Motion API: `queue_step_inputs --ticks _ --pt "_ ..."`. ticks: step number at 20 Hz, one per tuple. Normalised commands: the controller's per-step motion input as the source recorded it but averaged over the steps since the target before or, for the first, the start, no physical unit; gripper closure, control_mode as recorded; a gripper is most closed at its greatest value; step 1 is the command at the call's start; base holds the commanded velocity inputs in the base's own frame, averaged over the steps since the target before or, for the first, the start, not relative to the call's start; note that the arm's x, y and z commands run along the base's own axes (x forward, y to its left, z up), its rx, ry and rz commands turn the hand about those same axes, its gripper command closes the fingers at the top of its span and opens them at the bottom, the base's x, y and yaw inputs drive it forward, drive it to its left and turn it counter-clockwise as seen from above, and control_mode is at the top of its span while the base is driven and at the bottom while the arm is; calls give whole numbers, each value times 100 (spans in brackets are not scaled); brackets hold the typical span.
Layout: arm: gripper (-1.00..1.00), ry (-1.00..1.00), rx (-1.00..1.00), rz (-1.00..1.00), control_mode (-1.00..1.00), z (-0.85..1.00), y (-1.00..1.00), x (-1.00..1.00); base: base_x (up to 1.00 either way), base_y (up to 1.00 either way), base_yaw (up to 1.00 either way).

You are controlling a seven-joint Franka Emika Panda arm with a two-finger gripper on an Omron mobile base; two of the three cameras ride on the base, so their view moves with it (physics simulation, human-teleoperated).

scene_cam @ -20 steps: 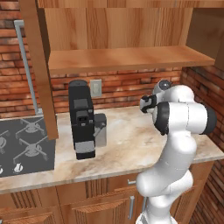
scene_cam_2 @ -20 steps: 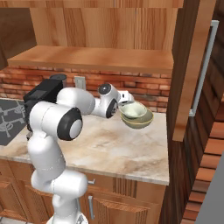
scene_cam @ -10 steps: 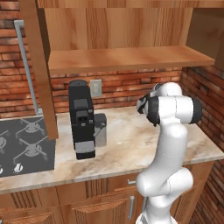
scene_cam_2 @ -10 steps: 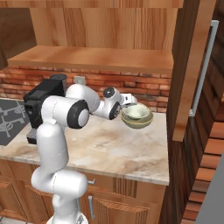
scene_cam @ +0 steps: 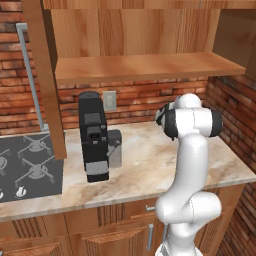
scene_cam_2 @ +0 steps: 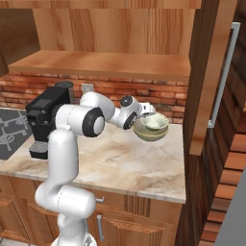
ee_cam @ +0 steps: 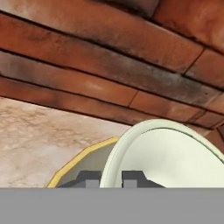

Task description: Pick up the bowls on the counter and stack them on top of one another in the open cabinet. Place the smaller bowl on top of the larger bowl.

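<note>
My gripper (scene_cam_2: 141, 118) is shut on the rim of the smaller bowl (scene_cam_2: 153, 123), pale cream with a green tint. In the hand view the gripper (ee_cam: 111, 177) has one finger tip on each side of that bowl's (ee_cam: 166, 153) rim. The larger bowl (scene_cam_2: 150, 136), olive-tan, shows directly under the smaller one, and a yellowish edge of it (ee_cam: 81, 159) appears to the left in the hand view. I cannot tell whether the two touch. Both are low over the back right of the counter (scene_cam_2: 120, 163), near the brick wall. The open cabinet's shelf (scene_cam_2: 105, 65) hangs above them.
A black coffee machine (scene_cam: 94, 135) (scene_cam_2: 45, 115) stands on the counter left of the arm. The dark stove top (scene_cam: 25, 165) lies further left. The cabinet doors (scene_cam_2: 202, 72) (scene_cam: 45, 75) hang open at either side, each with a steel bar handle (scene_cam_2: 223, 72).
The arm's elbow and shoulder links have swung over toward the bowls and stand more upright. The smaller bowl has shifted slightly right. The gripper stays shut.
</note>
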Motion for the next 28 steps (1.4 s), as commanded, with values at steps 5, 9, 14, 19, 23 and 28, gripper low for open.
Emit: queue_step_inputs --ticks 5,9,14,19,23,28 --pt "100 13 0 0 -100 -16 -13 8 0 0 0" --pt "100 18 0 0 -100 -18 0 1 0 0 0" --pt "100 14 0 0 -100 -16 10 2 0 0 0" --pt "-100 11 0 0 -100 -21 19 0 0 0 0" --pt "-100 1 0 -1 -100 -4 2 -4 0 0 0" --pt "-100 0 0 -4 -100 0 0 0 0 0 0"
